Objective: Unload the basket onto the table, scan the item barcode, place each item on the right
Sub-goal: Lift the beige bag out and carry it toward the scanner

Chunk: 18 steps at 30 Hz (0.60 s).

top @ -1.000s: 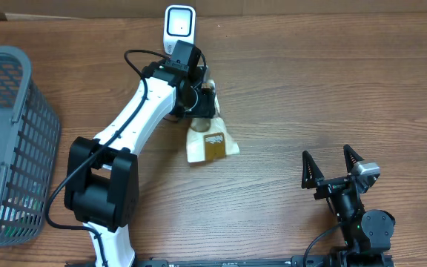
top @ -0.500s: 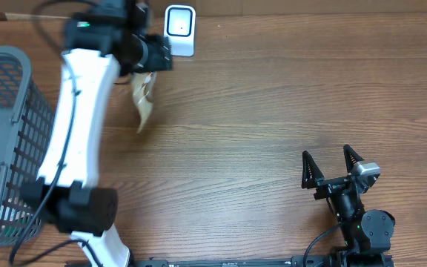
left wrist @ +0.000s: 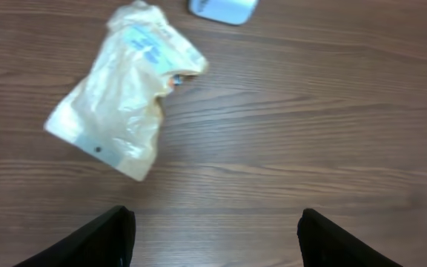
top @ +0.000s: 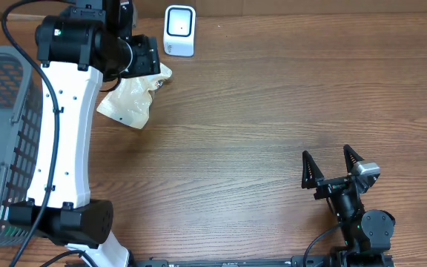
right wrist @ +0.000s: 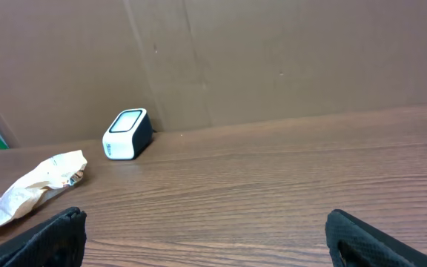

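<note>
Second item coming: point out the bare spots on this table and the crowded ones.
Widest bare stretch of table: the middle, bordered by the scanner, the pouch and the right gripper. The strip right of the scanner is bare too. Crowded: the left side, where basket, left arm and pouch sit close.

Even, bright indoor light, faint soft shadows, left wrist view mildly blurred, pouch [left wrist: 121, 96] soft-edged

The pouch [top: 128, 104] is crinkled cream plastic film with a soft sheen; the table [top: 273, 111] is smooth wood grain, nearly matt. The scanner [top: 179, 30] is glossy white plastic, the basket [top: 6, 89] matt grey plastic lattice.
</note>
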Each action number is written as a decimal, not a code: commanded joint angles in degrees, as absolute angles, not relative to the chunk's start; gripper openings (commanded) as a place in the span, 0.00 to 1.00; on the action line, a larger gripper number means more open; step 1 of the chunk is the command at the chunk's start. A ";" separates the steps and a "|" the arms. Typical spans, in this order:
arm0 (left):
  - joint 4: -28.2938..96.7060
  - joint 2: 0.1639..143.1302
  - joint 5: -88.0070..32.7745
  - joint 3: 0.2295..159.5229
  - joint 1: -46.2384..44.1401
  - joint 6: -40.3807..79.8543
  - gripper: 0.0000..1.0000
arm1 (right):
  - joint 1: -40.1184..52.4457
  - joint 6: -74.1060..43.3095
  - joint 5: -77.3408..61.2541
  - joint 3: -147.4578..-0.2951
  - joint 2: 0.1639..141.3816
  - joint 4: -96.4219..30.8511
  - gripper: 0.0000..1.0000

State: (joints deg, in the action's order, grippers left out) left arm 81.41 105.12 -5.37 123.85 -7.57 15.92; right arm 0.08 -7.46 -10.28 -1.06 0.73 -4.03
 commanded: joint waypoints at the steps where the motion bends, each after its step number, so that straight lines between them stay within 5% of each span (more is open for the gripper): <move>1: 79.59 105.65 4.38 120.11 -7.81 14.81 0.74 | -0.08 -7.44 -10.59 -0.47 0.38 -3.73 1.00; 8: 60.73 105.91 13.69 104.18 -5.28 8.86 0.76 | -0.08 -7.44 -10.59 -0.47 0.38 -3.73 1.00; 18: 44.21 114.83 4.43 98.50 1.52 -0.91 0.73 | -0.08 -7.44 -10.59 -0.47 0.38 -3.73 1.00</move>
State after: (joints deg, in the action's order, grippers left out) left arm 45.28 111.26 7.60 99.37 1.26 5.06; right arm 0.08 -7.49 -10.28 -1.06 0.73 -4.03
